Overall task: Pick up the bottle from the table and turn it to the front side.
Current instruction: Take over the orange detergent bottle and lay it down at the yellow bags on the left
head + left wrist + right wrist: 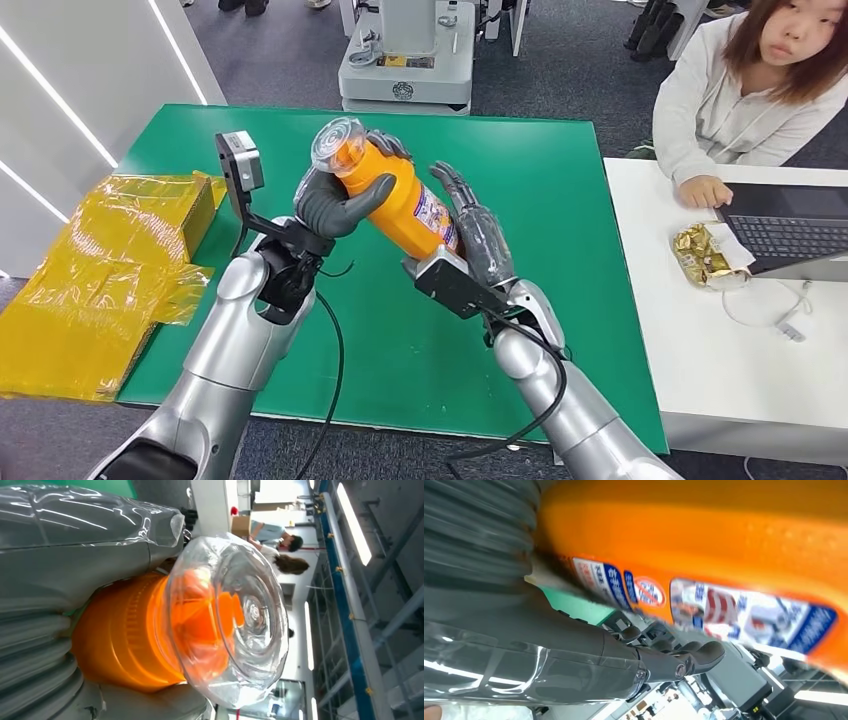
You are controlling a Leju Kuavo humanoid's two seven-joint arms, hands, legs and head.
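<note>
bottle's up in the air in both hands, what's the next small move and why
Probably the right hand lets go and the left hand tips the orange bottle upright. The left hand grips it near the clear cap, the right hand lies along its lower end, open, and the bottle is still tilted.

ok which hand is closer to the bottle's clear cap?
Left. The left hand grips the bottle just below the clear cap; the right hand rests against the bottle's lower end, far from the cap.
</note>
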